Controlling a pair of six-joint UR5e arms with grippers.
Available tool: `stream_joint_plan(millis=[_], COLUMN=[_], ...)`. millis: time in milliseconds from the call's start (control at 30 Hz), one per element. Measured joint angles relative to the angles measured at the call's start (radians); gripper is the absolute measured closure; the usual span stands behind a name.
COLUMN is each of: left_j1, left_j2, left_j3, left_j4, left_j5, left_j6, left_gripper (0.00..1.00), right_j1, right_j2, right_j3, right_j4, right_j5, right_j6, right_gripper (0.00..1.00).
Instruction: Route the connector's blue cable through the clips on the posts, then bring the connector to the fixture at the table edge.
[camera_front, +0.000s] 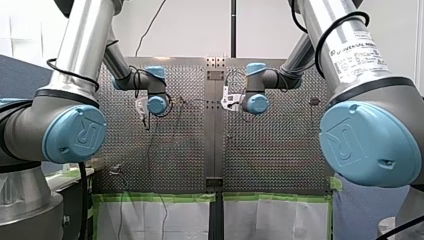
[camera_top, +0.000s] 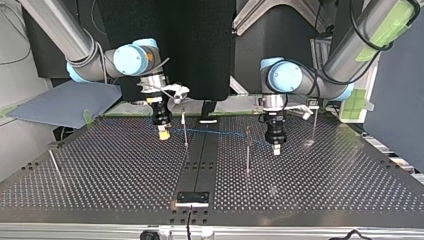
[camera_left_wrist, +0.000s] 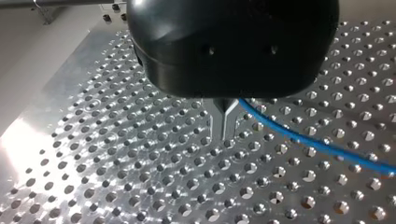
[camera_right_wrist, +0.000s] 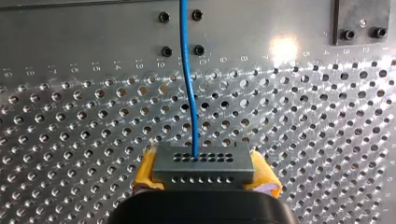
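Note:
My right gripper (camera_right_wrist: 204, 179) has its yellow pads (camera_right_wrist: 145, 173) shut on the grey connector (camera_right_wrist: 203, 167). The blue cable (camera_right_wrist: 188, 79) leaves the connector's face and runs ahead over the perforated table. In the top view my right gripper (camera_top: 163, 133) hangs low at the left and the blue cable (camera_top: 220, 132) stretches from it past a post (camera_top: 185, 127) toward my left gripper (camera_top: 276, 149). My left gripper (camera_left_wrist: 223, 125) is shut, its metal fingers (camera_left_wrist: 215, 122) just above the table. The blue cable (camera_left_wrist: 308, 140) passes close beside them; contact cannot be told.
A second post (camera_top: 247, 150) stands near my left gripper, a third (camera_top: 314, 125) behind it and a leaning rod (camera_top: 54, 162) at the top view's far left. The fixture (camera_top: 192, 198) sits at the table's near edge in the top view. A bolted plate (camera_right_wrist: 359, 21) lies ahead of my right gripper.

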Motion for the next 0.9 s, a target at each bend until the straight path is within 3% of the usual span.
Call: stream_joint_plan(millis=[67, 100, 167, 400, 467, 500, 567, 600, 633, 900], left_j1=[0.001, 0.001, 0.000, -0.005, -0.003, -0.002, 0.000, 0.000, 0.001, -0.011], left_j2=[0.000, 0.001, 0.001, 0.001, 0.001, 0.001, 0.001, 0.001, 0.001, 0.005], left_j3=[0.000, 0.000, 0.000, 0.000, 0.000, 0.000, 0.000, 0.000, 0.000, -0.002], left_j4=[-0.002, -0.003, -0.008, -0.039, -0.049, -0.052, -0.060, -0.064, -0.069, -0.129], left_j5=[0.013, 0.019, 0.027, 0.040, 0.049, 0.054, 0.068, 0.074, 0.081, 0.076], left_j6=[0.001, 0.002, 0.005, 0.017, 0.013, 0.011, 0.010, 0.010, 0.011, 0.046], left_gripper=[0.65, 0.65, 0.55, 0.55, 0.37, 0.37, 0.12, 0.12, 0.02, 0.02], right_j1=[-0.001, -0.001, -0.001, -0.001, -0.001, -0.001, -0.001, -0.001, -0.001, -0.001], right_j2=[0.000, 0.000, 0.000, 0.000, 0.000, 0.000, 0.000, 0.000, 0.000, 0.000], right_j3=[0.000, 0.000, 0.000, 0.000, 0.000, 0.000, 0.000, 0.000, 0.000, 0.000], right_j4=[0.002, 0.003, 0.005, 0.008, 0.009, 0.009, 0.010, 0.011, 0.013, 0.026], right_j5=[-0.001, -0.002, -0.003, -0.005, -0.006, -0.006, -0.007, -0.007, -0.007, -0.008], right_j6=[0.000, 0.000, 0.000, 0.000, 0.000, 0.000, 0.000, 0.000, 0.000, -0.004], right_gripper=[1.00, 1.00, 1.00, 1.00, 1.00, 1.00, 1.00, 1.00, 1.00, 1.00])
